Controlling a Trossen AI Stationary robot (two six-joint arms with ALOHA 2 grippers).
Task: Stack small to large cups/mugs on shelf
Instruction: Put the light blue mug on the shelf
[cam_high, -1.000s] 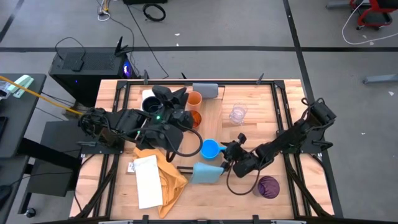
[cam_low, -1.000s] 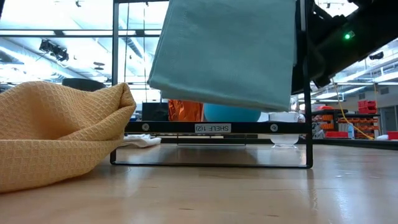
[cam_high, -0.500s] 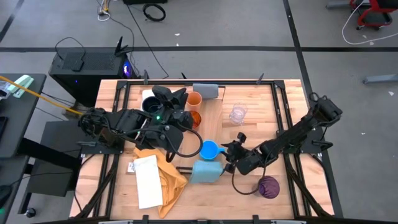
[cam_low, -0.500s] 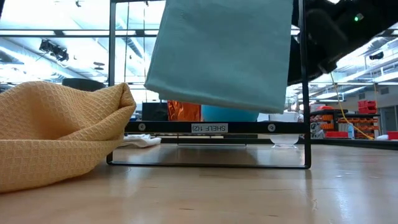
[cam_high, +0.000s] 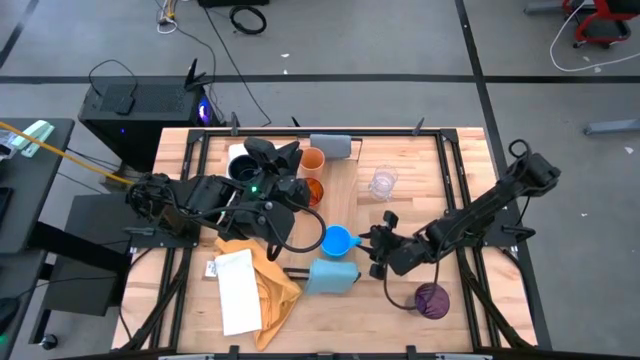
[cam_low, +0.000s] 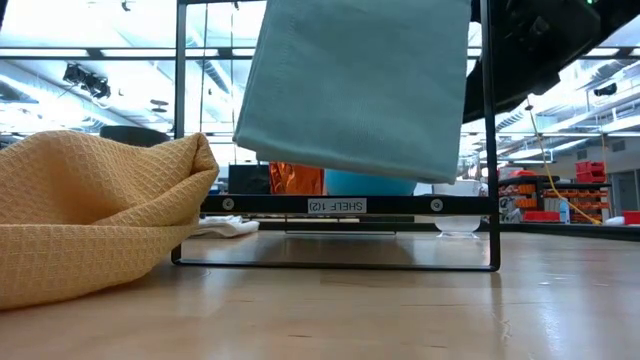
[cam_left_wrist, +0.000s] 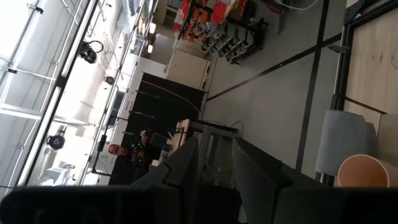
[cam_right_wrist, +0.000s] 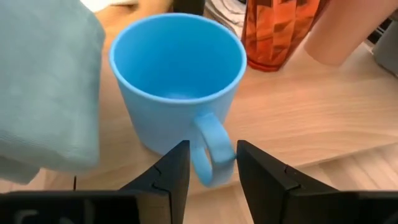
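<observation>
The bright blue mug (cam_high: 338, 240) (cam_right_wrist: 177, 68) stands upright on the pale shelf plank (cam_high: 345, 205), just beyond the light blue block (cam_high: 332, 277). My right gripper (cam_high: 367, 247) (cam_right_wrist: 212, 145) is at the mug's handle, which points toward the table's right. On the plank farther back stand the amber cup (cam_high: 312, 190) and the orange cup (cam_high: 313, 159), near the grey block (cam_high: 330, 146). My left gripper (cam_left_wrist: 214, 149) hangs raised over the far left, open and holding nothing. My right gripper has the mug's handle (cam_right_wrist: 214, 138) between its two parted fingers, one on each flat side of the loop. The fingers slant down at it from the table's right. The mug stays upright with its base on the shelf plank.
A clear glass (cam_high: 382, 183) stands right of the plank and a purple cup (cam_high: 432, 299) at the near right. A black cup (cam_high: 243, 171) sits under the left arm. A yellow cloth (cam_high: 268, 278) and a white sheet (cam_high: 238, 292) lie at the near left.
My right hand has risen a little and tipped its fingers more steeply down at the mug's handle. The mug has stayed in its place on the plank.
</observation>
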